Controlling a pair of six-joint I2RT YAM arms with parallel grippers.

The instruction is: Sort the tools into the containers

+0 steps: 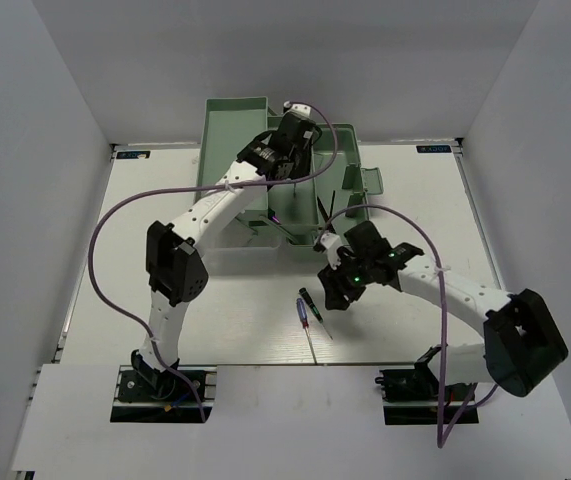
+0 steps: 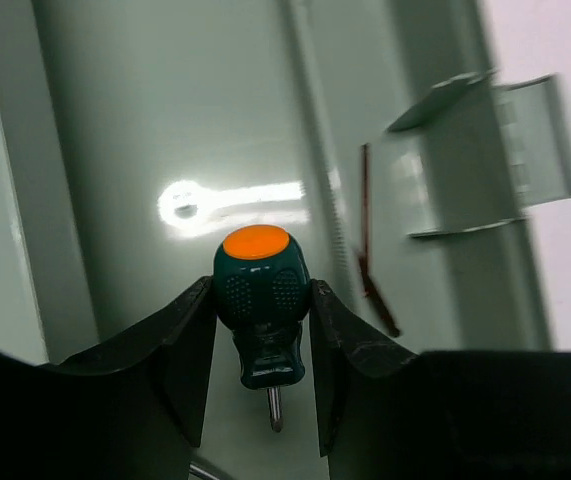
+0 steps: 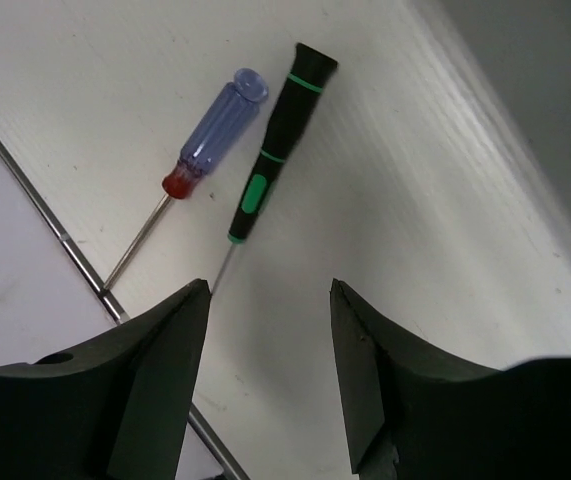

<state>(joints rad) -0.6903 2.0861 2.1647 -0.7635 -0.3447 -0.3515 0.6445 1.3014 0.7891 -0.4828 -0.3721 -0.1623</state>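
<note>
At the far left of the desk (image 1: 415, 200) we see the left arm reaching out over the pale mint-green toolbox (image 1: 233, 125), which stands at the far edge. The left hand (image 2: 263, 335) is clamped on a stubby green screwdriver (image 2: 261, 300). Both fingers press the sides of its handle, the orange cap faces the wrist camera and the short blade points back between the fingers. We see the tool held above the smooth floor of the box's wide compartment, where a bright light reflection shows just beyond the cap.

To the right of that, past a raised ridge in the box, a dark reddish hex key (image 2: 369, 250) lies along the ridge. That part of the wrist view is blurred, but we can tell it sits in the right-hand compartment.

Further right, on the bare desk in front of the box, a blue-handled screwdriver (image 3: 215, 125) and a black-handled screwdriver (image 3: 283, 125) with green bands lie side by side, close but apart, blades pointing toward the near edge.

The right hand (image 3: 270, 345) hovers just to the right of their handles, its fingers spread and empty.
</note>
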